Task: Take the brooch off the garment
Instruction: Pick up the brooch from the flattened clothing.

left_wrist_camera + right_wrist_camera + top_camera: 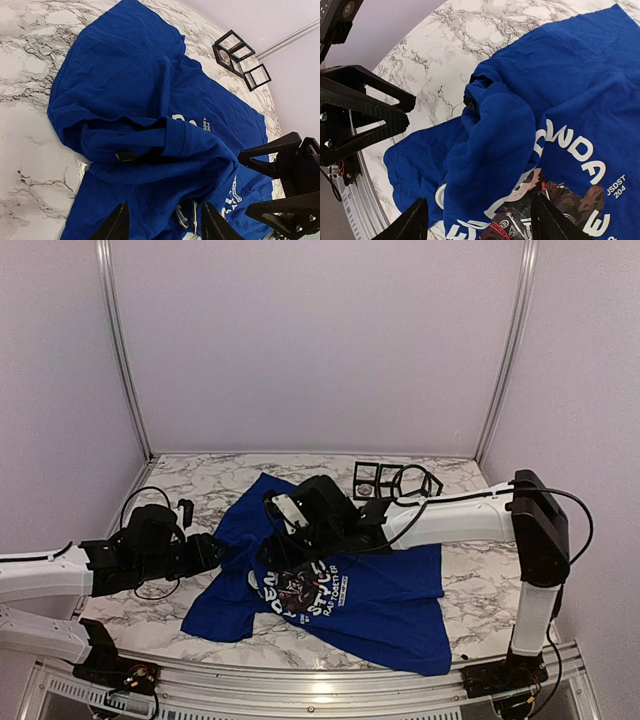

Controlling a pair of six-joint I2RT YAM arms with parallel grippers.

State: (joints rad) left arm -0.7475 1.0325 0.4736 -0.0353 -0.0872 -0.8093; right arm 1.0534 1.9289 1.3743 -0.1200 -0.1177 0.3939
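Note:
The royal-blue T-shirt (380,590) lies crumpled on the marble table, with white lettering and a dark figure graphic (555,200) on the chest. A fold of cloth (490,150) is bunched up over the print. A small dark piece, perhaps the brooch (186,216), sits on the edge of this fold. My left gripper (222,550) is open over the shirt's left side, its fingers (117,225) straddling the fold. My right gripper (300,540) is open and empty just above the bunched fold (480,222).
Black open-frame display boxes (395,480) stand at the back of the table and also show in the left wrist view (240,60). The two grippers face each other closely over the shirt. Bare marble (180,475) lies to the back left.

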